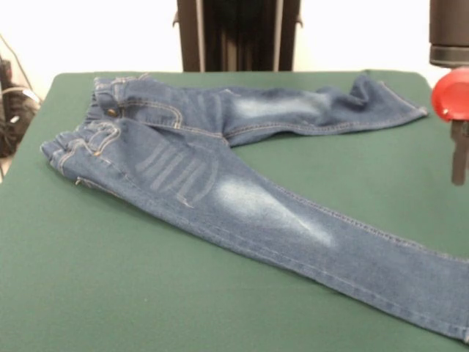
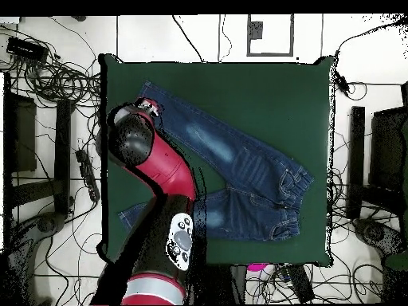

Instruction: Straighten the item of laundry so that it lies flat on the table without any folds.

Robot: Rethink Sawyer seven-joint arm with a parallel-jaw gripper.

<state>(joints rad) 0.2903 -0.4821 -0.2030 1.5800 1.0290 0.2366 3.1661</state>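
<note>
The blue denim jeans [image 1: 220, 183] lie on the green table [image 1: 110, 293], legs spread in a V. The waistband [image 1: 95, 125] is at the left, slightly bunched. The near leg runs to the lower right and out of the picture. The far leg ends at the right with its hem [image 1: 388, 99] turned up. In the overhead view the jeans [image 2: 239, 171] have the waist at the right. My gripper [image 1: 459, 158] hangs at the right edge, above the table. In the overhead view the gripper [image 2: 147, 104] is over the end of the upper-left leg. My arm [image 2: 163, 171] hides part of the lower leg.
The robot's pedestal [image 1: 238, 33] stands behind the table's far edge. Cables [image 2: 56, 80] and dark stands [image 2: 366, 159] surround the table on the floor. A small pink thing [image 2: 256, 268] lies by the table's bottom edge in the overhead view.
</note>
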